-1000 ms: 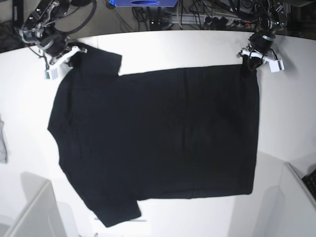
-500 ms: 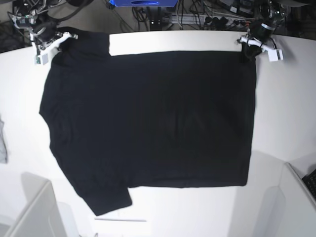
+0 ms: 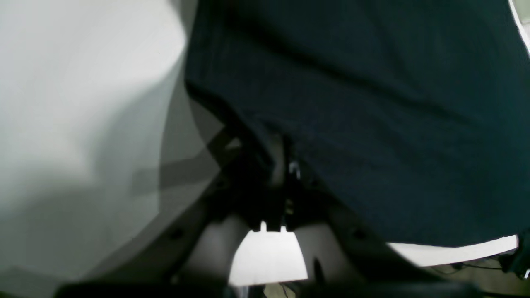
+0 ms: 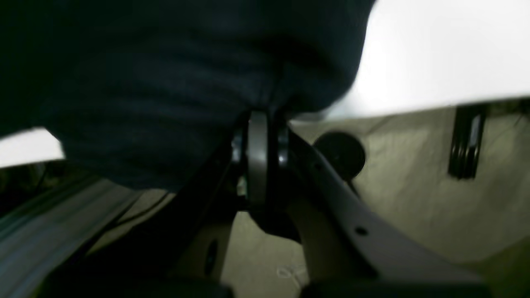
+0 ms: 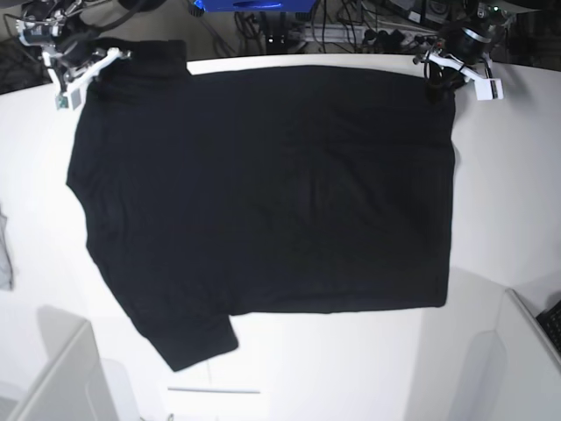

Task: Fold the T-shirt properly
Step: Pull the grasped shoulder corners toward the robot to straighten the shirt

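Note:
The black T-shirt (image 5: 263, 184) lies spread out, plain side up, on the white table (image 5: 513, 193), with its far edge hanging at the table's back rim. My left gripper (image 5: 436, 83) is shut on the shirt's far right corner. The left wrist view shows its fingers (image 3: 281, 153) pinching the dark cloth (image 3: 372, 103). At the far left, my right gripper (image 5: 92, 63) is shut on the sleeve-side corner. In the right wrist view the black fabric (image 4: 165, 82) bunches over the closed fingers (image 4: 258, 136).
A small grey cloth scrap (image 5: 4, 254) lies at the table's left edge. White box-like shapes stand at the bottom left (image 5: 61, 377) and bottom right (image 5: 526, 351). Cables and a blue object (image 5: 254, 4) sit behind the table.
Both grippers have pulled back toward the table's far edge, dragging the whole T-shirt away from the camera. The shirt's far edge now reaches the back rim.

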{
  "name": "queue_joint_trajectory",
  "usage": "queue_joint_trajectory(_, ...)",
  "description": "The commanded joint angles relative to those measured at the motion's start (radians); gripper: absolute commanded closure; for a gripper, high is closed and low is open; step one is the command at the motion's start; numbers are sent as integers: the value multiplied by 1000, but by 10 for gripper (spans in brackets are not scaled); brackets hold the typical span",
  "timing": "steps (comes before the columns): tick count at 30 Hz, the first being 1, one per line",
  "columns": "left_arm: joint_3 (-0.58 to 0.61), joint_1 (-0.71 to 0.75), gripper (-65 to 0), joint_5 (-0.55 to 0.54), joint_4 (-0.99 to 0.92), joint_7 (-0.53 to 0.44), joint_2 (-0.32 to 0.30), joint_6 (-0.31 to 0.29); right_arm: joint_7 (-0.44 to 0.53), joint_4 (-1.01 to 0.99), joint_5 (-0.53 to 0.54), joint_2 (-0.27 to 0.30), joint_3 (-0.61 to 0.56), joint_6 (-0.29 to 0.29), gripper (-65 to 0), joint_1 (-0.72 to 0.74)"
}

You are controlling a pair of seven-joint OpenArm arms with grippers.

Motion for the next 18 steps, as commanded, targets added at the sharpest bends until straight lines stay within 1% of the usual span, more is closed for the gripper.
queue_joint_trajectory(1,-2,9,0,-16,30,-19,-6,16,9,30,5,6,0,1,0,-3)
queue_joint_trajectory(3,3,8,0,-16,50,-19,-6,49,9,46,5,8,-1,1,0,2)
queue_joint_trajectory(5,6,1,0,-16,72,-19,-6,71,9,62,5,8,-1,1,0,20)
queue_joint_trajectory(8,6,0,0,-16,113,-19,-6,89,7,65,5,14,-3,1,0,43)
queue_joint_trajectory(11,6,0,0,-16,150,-19,-8,94,7,65,1,17,-3,1,0,62)
queue_joint_trajectory(16,6,-32,0,-16,168,-19,-9,145,7,66,-2,18,-4,1,0,108)
queue_joint_trajectory(18,7,-49,0,-16,168,-17,-9,154,3,63,-2,32,-6,1,0,126)
